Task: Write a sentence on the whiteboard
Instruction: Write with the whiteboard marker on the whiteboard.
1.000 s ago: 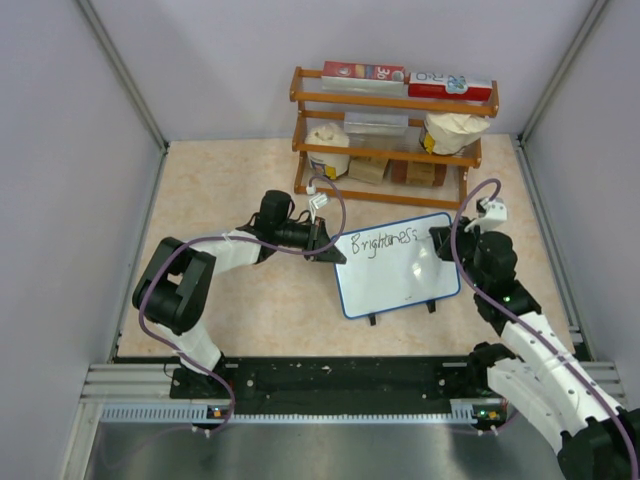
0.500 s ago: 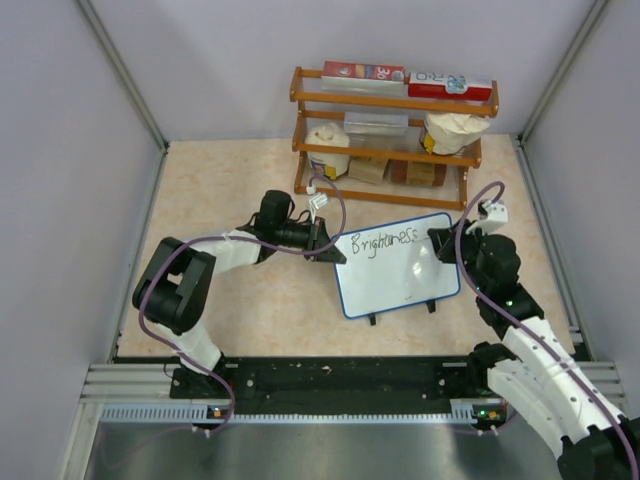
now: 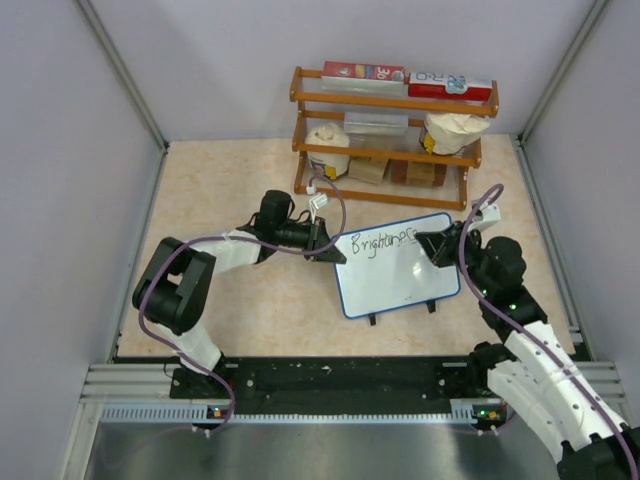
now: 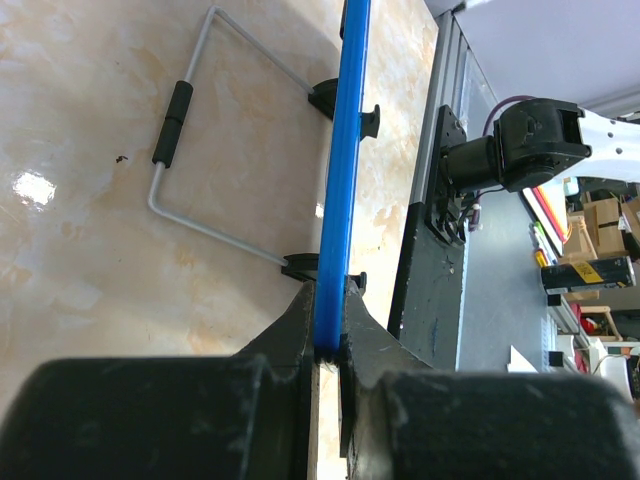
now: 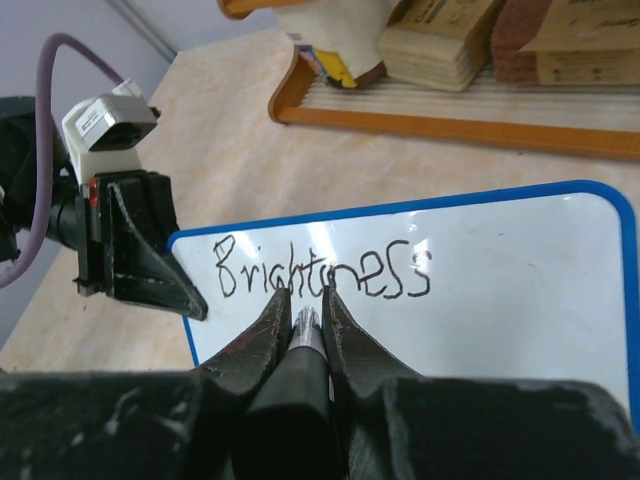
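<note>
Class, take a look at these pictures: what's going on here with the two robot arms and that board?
The left gripper is clamped on the blue rim of the whiteboard, steadying it. The right gripper holds a marker over the board's face, its tip near the lettering. Only the word Brightness is written, so the sentence is unfinished.

- I count one board (image 3: pixel 400 278), with two feet (image 3: pixel 372 319) on its 6 o'clock edge.
- One written word (image 5: pixel 320 275) is on it.
- Two grippers: left gripper (image 3: pixel 330 248) is at the board's 10 o'clock corner, and right gripper (image 3: pixel 427 243) is at its 1 o'clock.
- One marker (image 5: pixel 305 340).
- One rack (image 3: pixel 390 102) stands at 12 o'clock, with three tiers.
- On it I see two long boxes (image 3: pixel 364 72) and two pale bags (image 3: pixel 328 148); the brown packs I can't count.
</note>
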